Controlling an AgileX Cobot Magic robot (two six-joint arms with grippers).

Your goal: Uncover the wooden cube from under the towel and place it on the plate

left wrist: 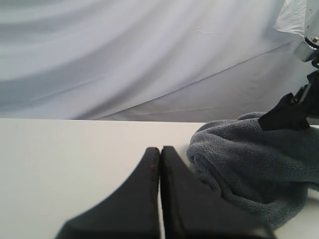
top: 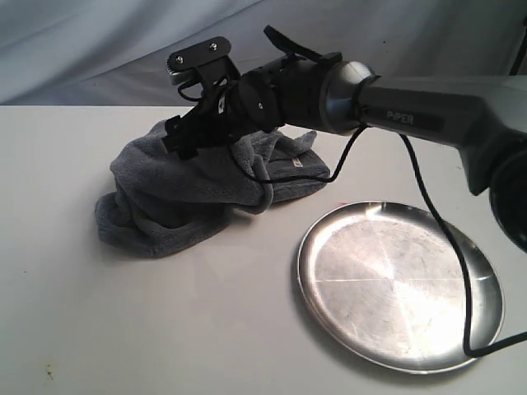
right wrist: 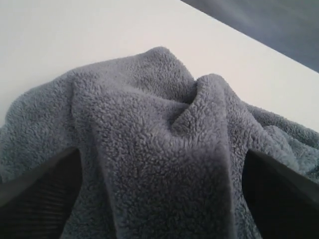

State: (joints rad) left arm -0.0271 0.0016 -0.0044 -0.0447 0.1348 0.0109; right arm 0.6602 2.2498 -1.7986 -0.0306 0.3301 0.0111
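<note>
Plate [top: 401,284] nearest you on tabletop [top: 165,329]; towel [top: 193,193] heaped at its 10 o'clock, cube not visible. Your R hand [right wrist: 159,199] spread wide astride a towel fold, gripping nothing; L hand [left wrist: 160,159] pressed closed, empty, near towel.

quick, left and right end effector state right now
left end effector: closed, holding nothing
right end effector: open, around a fold of the towel
</note>
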